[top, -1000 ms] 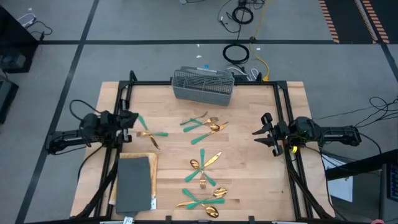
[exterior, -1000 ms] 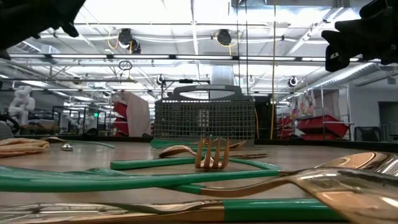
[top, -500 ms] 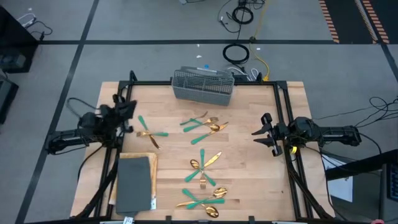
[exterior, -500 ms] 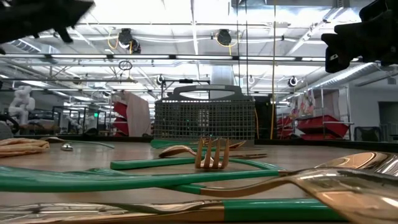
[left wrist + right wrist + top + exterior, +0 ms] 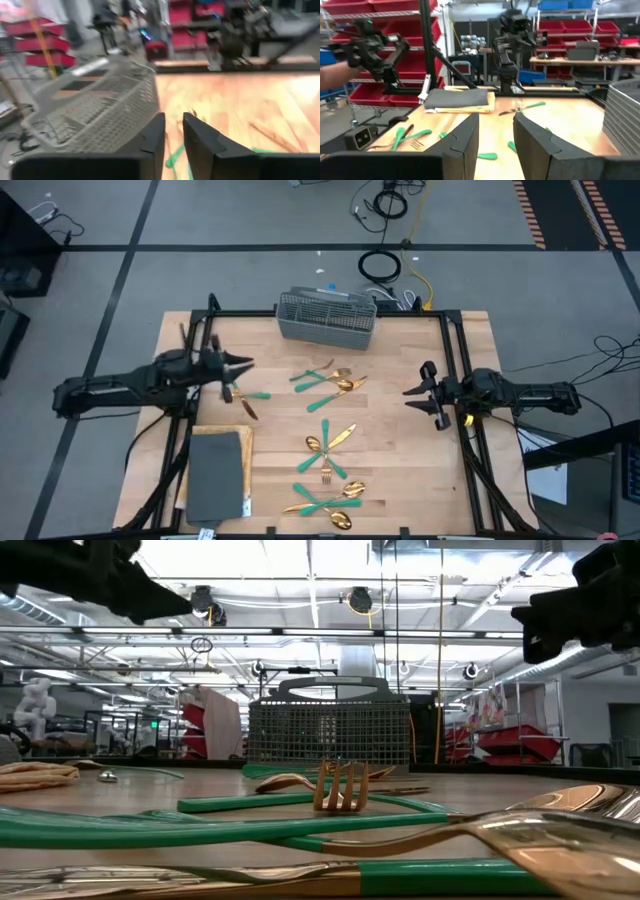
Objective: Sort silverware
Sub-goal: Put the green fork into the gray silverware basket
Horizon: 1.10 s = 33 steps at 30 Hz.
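Just beside the left gripper (image 5: 243,364) lies silverware (image 5: 240,396).

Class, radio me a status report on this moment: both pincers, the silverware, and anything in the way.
Left pincer open, empty, above two pieces at table's left. Right pincer open, empty, at right edge. Silverware all loose on table, none in basket. Nothing blocking.

Wooden table (image 5: 400,460), black frame along its edges. On it: grey wire-mesh basket (image 5: 327,317) at the far edge, silverware (image 5: 325,440) scattered across the middle and near-centre, one pair (image 5: 243,397) toward the left, dark grey mat (image 5: 216,474) at the near-left corner.
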Available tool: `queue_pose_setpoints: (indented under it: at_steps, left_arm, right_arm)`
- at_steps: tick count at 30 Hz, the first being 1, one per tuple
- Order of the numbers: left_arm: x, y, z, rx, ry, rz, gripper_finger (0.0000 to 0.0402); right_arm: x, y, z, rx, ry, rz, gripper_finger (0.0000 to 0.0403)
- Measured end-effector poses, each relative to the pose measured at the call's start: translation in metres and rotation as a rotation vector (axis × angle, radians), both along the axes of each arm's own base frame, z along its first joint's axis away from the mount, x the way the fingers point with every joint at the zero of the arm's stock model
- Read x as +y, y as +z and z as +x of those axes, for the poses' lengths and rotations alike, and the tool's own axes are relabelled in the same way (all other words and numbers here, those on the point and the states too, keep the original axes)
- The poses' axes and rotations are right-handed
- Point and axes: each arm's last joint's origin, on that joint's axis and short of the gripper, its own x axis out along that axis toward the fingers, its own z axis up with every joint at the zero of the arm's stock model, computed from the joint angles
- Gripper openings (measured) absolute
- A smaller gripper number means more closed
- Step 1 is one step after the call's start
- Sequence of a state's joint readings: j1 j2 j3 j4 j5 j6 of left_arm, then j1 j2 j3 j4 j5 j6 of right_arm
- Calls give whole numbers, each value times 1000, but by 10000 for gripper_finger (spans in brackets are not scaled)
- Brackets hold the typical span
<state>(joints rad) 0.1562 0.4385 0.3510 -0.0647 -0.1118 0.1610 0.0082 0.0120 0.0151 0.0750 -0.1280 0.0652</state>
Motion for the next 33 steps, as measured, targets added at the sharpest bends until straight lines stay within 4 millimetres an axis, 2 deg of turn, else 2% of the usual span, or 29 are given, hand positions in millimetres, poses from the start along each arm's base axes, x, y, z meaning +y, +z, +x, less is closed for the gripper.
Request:
queue_pose_setpoints:
  at_steps: [3,6,12,16,23,29,33]
  left_arm:
    - [2,3,11,81,-5,-4,114]
    - [4,5,17,253,51,-22,134]
    - [8,7,23,646,203,-169,140]
    - [6,1,38,693,98,-258,140]
    - [9,-25,55,873,124,-321,140]
    - [12,-46,75,862,307,-528,139]
    - [13,-62,73,933,512,-663,139]
  right_arm:
    - [0,-2,0,22,-2,1,110]
    - [0,-4,0,39,-14,2,110]
    - [-1,-5,1,50,-51,3,110]
    - [-1,-5,1,50,-52,3,110]
    - [-2,-6,1,61,-53,0,110]
    - [-2,-7,2,72,-53,2,110]
    - [-2,-7,2,76,-53,3,110]
